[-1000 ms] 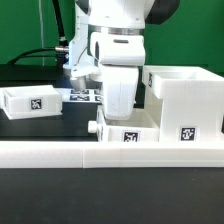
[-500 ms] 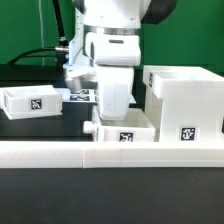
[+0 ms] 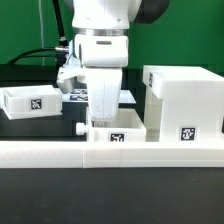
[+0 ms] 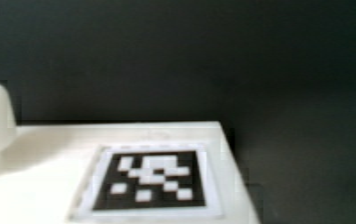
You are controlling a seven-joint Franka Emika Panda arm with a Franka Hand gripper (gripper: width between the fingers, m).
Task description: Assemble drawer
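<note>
A small knobbed tray (image 3: 124,130) lies just behind the long rail, its tag facing the front and its knob (image 3: 81,128) pointing to the exterior view's left. My gripper (image 3: 105,121) comes straight down onto it, and the fingertips are hidden at the tray's wall. The wrist view shows the tray's white knobbed side and tag (image 4: 152,181) very close, with no fingers in sight. The large box shell (image 3: 185,98) stands just to the exterior view's right of the tray. A second small tray (image 3: 30,102) lies at the left.
The long low white rail (image 3: 110,153) runs across the front of the table. The marker board (image 3: 78,97) lies flat behind the arm. A black cable curves over the table at the back left. The table top is black.
The arm and the small tray under it have moved together to the exterior view's left, away from the box shell. The box shell and the left tray have not moved.
</note>
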